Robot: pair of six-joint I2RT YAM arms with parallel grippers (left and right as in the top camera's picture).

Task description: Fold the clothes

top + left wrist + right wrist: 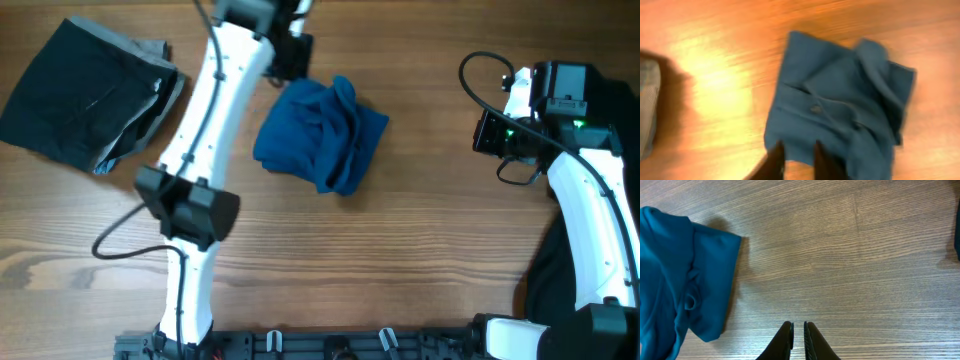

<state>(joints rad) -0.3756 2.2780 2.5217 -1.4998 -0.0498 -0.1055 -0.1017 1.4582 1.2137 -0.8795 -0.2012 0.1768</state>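
A crumpled blue shirt [320, 135] lies in a heap at the middle of the wooden table. The left wrist view shows it blurred, a button on its wrinkled front [840, 105]. My left gripper [290, 58] hovers at the shirt's far edge, and in its own view the left gripper [799, 161] is only slightly open. Its dark fingers [774, 162] stand apart at the hem, with bare wood between them. My right gripper [488, 132] is off to the right, well clear of the shirt [685, 280]. In the right wrist view the right gripper [798, 332] is shut on nothing above bare wood.
A folded dark garment with grey lining [85, 95] lies at the far left corner, and its grey edge [647, 115] shows in the left wrist view. Black cloth [555, 265] lies under the right arm at the right edge. The table [430, 260] is bare wood in front.
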